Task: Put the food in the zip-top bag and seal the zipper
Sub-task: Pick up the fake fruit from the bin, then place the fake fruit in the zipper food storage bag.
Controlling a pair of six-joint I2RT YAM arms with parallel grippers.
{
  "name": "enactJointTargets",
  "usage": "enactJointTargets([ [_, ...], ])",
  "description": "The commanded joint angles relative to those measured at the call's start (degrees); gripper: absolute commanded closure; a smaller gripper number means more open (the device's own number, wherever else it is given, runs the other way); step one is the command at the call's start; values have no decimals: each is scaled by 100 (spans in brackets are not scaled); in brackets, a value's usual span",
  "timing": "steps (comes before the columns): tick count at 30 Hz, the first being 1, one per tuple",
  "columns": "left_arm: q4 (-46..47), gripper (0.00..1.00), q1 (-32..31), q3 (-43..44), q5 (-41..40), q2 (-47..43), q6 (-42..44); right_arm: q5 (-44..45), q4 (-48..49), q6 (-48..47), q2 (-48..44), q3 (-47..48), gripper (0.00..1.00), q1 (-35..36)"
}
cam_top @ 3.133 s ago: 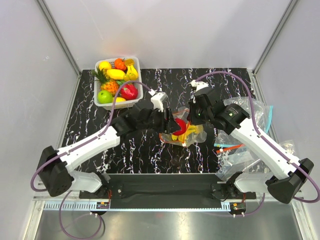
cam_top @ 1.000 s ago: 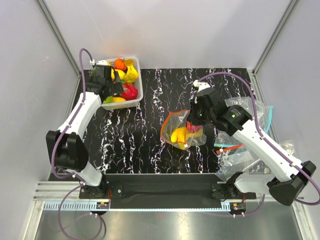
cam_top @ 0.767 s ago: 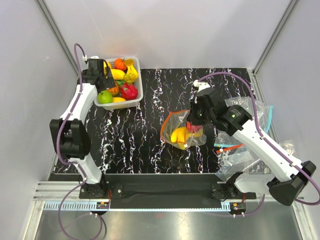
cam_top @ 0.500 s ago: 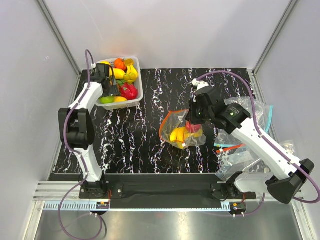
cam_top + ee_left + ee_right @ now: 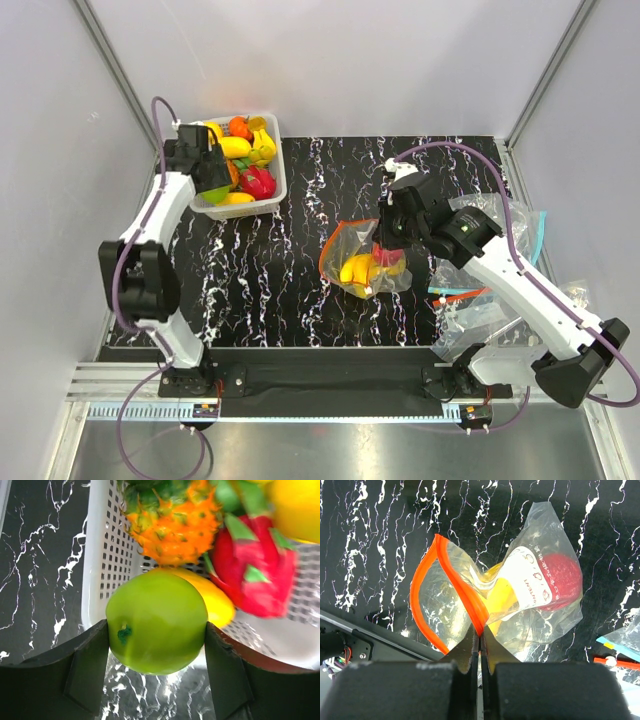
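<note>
My left gripper point(image 5: 212, 186) is at the white basket point(image 5: 277, 172), shut on the green apple point(image 5: 156, 628). Its fingers point(image 5: 89, 656) press the apple's two sides over the basket's wall point(image 5: 99, 555). My right gripper point(image 5: 480, 636) is shut on the orange-red zipper point(image 5: 454, 575) of the clear zip-top bag point(image 5: 358, 262). It holds the bag's mouth open towards the left, in the middle of the table. In the bag lie a yellow banana bunch point(image 5: 502, 596) and a red apple point(image 5: 562, 580), behind the white printed patch point(image 5: 527, 572).
The basket also holds an orange spiky fruit point(image 5: 172, 527), a red dragon fruit point(image 5: 255, 577) and yellow fruits point(image 5: 232, 148). Several spare clear bags point(image 5: 490, 300) lie at the right, one with a teal-blue strip point(image 5: 540, 225). Grey walls surround the table.
My left arm has left the bag and swung to the basket at the back left, where it now grips the green apple. My right gripper has kept holding the bag's zipper.
</note>
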Motion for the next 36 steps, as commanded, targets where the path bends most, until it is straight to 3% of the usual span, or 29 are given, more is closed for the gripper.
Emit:
enactJointTargets([
  [1,480,62,-33,-395,828,-966,-185,-60,179,24,-176,12,100,-1],
  [6,1463,60,-357,-1572,2393,-2142,-816,-112,258,24,-203,-93,100,7],
  [9,2044,60,-656,-2143,2686,-2836,-1099,-147,259,33,-220,-120,100,7],
  [14,2362,60,-1868,-2611,2213,-3953,-1363,-226,311,68,-264,-208,100,7],
  [21,2784,59,-3520,-3349,1642,-4711,-1679,-332,329,130,-291,-208,100,7],
  [28,2995,59,-4522,-3517,1299,-4589,-1811,-341,329,139,-282,-147,100,7],
  [36,3417,59,-5297,-3455,1140,-3597,-1926,-314,250,121,-273,-32,100,7],
])
